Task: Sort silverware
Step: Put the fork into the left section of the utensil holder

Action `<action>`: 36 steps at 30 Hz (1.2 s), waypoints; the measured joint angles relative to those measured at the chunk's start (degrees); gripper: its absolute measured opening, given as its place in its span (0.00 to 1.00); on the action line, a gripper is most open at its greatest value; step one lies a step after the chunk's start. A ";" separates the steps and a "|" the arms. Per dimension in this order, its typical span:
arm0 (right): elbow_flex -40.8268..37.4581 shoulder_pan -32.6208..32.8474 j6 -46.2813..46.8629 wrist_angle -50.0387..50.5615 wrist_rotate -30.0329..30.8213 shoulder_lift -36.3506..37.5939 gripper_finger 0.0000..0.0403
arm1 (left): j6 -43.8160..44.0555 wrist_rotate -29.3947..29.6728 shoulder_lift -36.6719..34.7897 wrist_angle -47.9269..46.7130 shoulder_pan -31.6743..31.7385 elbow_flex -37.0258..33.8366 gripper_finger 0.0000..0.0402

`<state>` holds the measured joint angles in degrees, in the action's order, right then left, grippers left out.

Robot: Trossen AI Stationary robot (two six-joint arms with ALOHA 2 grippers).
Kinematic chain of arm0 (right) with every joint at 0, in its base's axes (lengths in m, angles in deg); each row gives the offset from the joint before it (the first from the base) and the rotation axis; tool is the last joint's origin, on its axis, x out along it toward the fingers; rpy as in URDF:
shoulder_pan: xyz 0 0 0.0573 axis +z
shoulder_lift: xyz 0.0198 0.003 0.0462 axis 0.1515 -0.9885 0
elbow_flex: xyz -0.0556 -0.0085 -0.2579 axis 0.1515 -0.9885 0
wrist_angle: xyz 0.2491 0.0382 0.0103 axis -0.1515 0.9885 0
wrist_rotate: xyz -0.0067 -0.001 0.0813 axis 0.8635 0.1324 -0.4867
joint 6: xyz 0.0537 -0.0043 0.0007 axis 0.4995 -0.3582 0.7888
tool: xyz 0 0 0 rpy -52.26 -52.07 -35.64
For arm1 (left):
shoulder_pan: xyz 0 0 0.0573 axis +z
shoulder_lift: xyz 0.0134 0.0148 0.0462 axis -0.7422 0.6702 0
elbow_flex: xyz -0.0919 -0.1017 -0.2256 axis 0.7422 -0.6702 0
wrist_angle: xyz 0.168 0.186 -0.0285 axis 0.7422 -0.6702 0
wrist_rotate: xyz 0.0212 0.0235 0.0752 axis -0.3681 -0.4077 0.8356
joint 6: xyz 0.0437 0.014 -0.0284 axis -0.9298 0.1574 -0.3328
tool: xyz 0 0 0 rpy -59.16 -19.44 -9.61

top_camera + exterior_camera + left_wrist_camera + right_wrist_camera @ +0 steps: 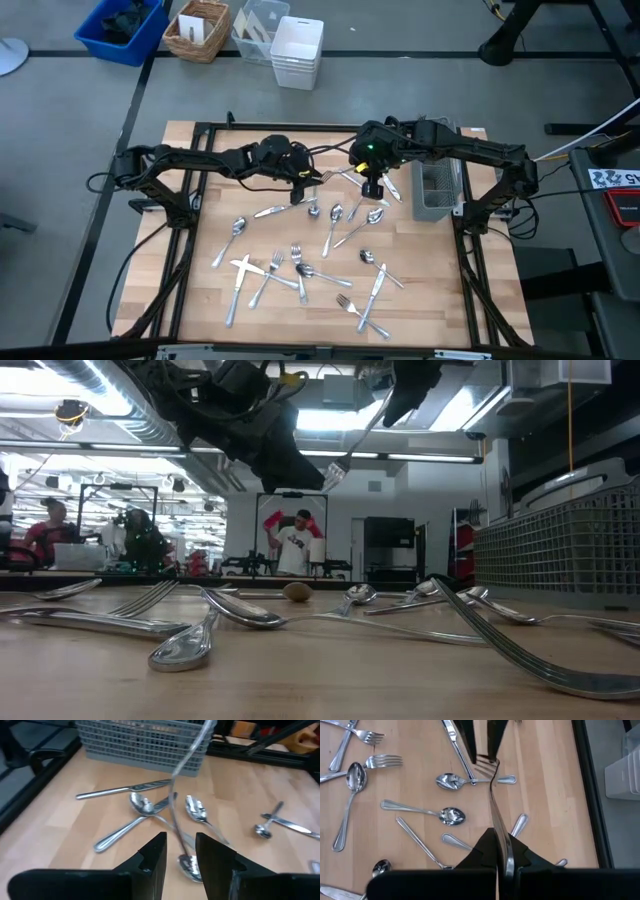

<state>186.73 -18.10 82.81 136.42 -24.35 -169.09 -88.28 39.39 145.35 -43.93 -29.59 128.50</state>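
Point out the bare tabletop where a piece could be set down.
Bare wood runs along the left edge of the table, left of the lone spoon, and from in front of the mesh caddy to the front right corner. It is crowded in the middle, under the right tool holding a fork, and at the front-centre pile.

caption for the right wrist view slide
Right gripper holds a slim silver metal fork above scattered spoons on the wooden table.

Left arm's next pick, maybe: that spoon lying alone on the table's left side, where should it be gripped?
Mid-handle of the spoon, from straight above, fingers closing across it: it lies flat, slim, nothing touching it. The right gripper holds a fork.
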 joint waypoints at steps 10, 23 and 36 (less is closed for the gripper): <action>0.01 0.00 0.00 0.17 0.02 0.00 0.00 | 0.04 2.42 0.00 0.35 0.00 0.00 0.24; -0.01 0.00 -0.04 -1.49 0.01 -0.01 0.00 | 0.06 1.59 0.00 0.47 0.00 0.00 0.07; -0.01 0.07 0.72 2.05 -1.18 -0.01 0.14 | 1.43 1.96 -0.04 -0.09 0.90 0.00 0.01</action>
<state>186.72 -18.04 83.52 138.48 -25.53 -169.10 -86.85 41.35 145.31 -44.01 -28.69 128.50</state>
